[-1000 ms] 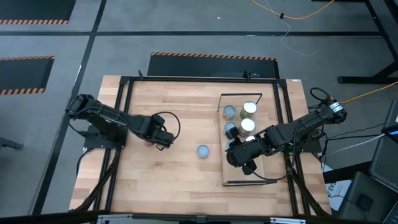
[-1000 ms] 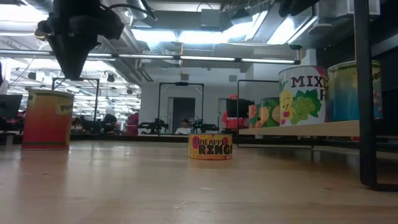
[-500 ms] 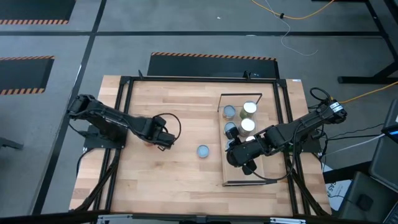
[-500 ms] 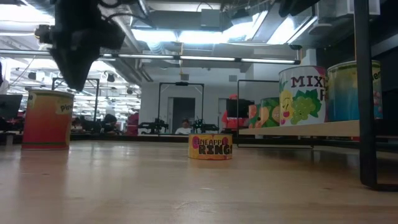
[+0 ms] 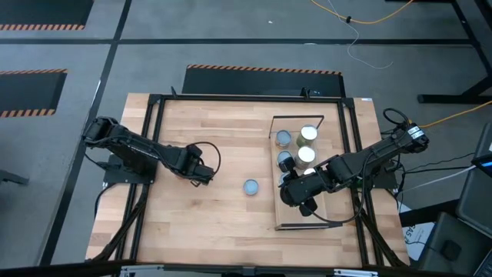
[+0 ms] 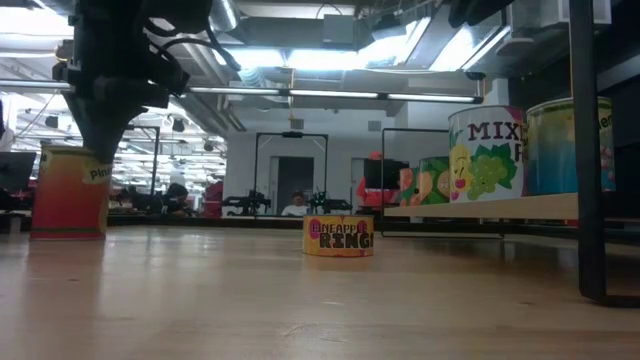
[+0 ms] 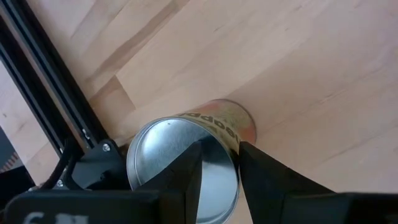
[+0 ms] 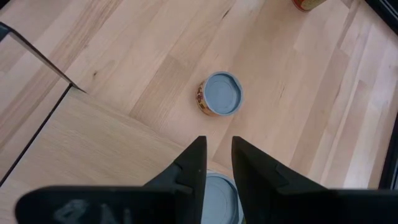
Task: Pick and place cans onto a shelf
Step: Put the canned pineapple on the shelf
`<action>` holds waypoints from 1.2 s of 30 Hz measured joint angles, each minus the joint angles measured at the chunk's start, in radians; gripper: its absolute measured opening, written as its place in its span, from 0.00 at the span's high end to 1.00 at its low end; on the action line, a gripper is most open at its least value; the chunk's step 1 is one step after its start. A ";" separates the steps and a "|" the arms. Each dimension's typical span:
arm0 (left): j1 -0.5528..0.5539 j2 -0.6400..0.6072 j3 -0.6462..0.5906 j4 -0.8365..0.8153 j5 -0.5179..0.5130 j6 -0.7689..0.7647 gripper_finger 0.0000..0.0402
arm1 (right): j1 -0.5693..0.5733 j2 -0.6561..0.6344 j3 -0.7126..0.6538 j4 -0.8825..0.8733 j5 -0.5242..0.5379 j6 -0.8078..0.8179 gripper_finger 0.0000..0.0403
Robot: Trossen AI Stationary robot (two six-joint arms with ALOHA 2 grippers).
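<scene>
An orange-red can with a silvery lid stands upright on the tabletop at the left; it also shows in the low view. My left gripper is down on its top, its fingers a narrow gap apart, and hides it in the high view. A low can with a pale blue top stands alone mid-table. Several cans stand on the far half of the pale-wood shelf. My right gripper hovers over the shelf's middle with a narrow gap, above another blue can top. My left gripper comes at the orange-red can from above, slanting. One finger lies over the silvery lid, the other stands outside the can's side, and the can's top rim is in the gap. Whether it pinches the rim I cannot tell. The can stands on the table.
Dark metal frames run along the table's sides, and one upright shows close in the low view. The shelf's near half is partly covered by my right arm. Bare wood lies between the two loose cans.
My left gripper has come down onto the orange-red can's top and shifted slightly toward the table's left edge. The can has slid a little to the left along the table and stays upright.
</scene>
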 joint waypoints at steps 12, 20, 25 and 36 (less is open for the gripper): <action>0.000 0.000 -0.001 0.020 0.018 0.059 0.83 | 0.000 0.000 0.000 0.000 0.000 0.000 0.80; 0.000 0.000 -0.001 0.026 0.024 0.100 0.99 | 0.000 0.000 0.000 0.000 0.000 0.000 0.80; -0.016 -0.004 0.014 0.039 0.026 0.150 1.00 | 0.000 0.000 0.000 0.000 0.000 0.000 0.80; -0.094 0.000 0.179 0.191 0.015 0.428 1.00 | 0.000 0.000 0.000 0.017 0.000 0.000 0.80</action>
